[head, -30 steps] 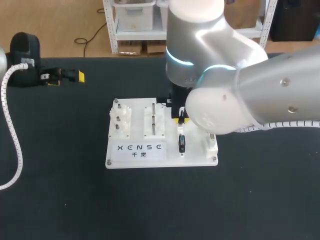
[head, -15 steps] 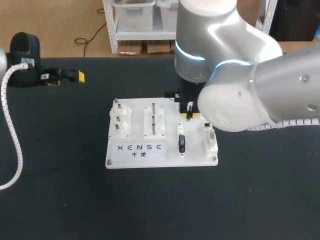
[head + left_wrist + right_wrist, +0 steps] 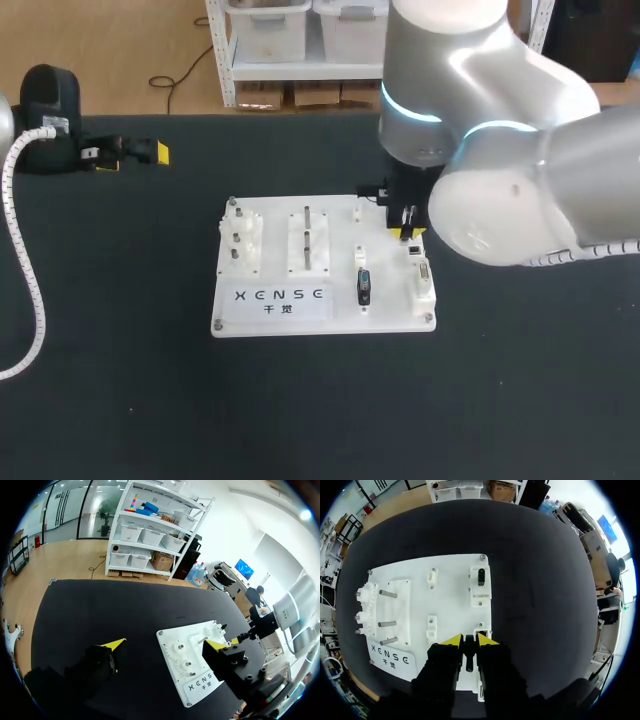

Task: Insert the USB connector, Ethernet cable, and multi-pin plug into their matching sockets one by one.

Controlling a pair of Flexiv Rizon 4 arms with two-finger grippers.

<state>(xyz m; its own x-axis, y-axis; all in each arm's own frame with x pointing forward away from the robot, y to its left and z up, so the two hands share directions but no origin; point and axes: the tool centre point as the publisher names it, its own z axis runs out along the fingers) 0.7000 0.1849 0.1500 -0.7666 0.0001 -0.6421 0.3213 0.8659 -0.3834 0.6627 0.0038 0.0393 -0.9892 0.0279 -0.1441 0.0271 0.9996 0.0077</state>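
A white socket board (image 3: 340, 312) lies mid-table, also seen in the right wrist view (image 3: 452, 592) and the left wrist view (image 3: 182, 652). My right gripper (image 3: 408, 228) hangs over the board's right column. In its wrist view the right gripper (image 3: 469, 640) is shut on a thin black connector (image 3: 469, 655). A small square socket (image 3: 481, 630) sits just ahead of its fingertips, and a white holder with a black plug in it lies further ahead. A black plug (image 3: 364, 285) stands upright in the board's middle column. My left gripper (image 3: 135, 156) is open far left of the board, also shown empty in its wrist view (image 3: 165, 644).
Metal pegs (image 3: 307, 238) and a gear block (image 3: 240, 240) stand on the board's left half. A pale multi-pin fixture (image 3: 425, 282) sits at its front right. A white coiled cable (image 3: 28, 280) runs along the table's left side.
My right arm has carried the black connector to the right, from above the middle column with the standing plug to the right column. The left arm has stayed still.
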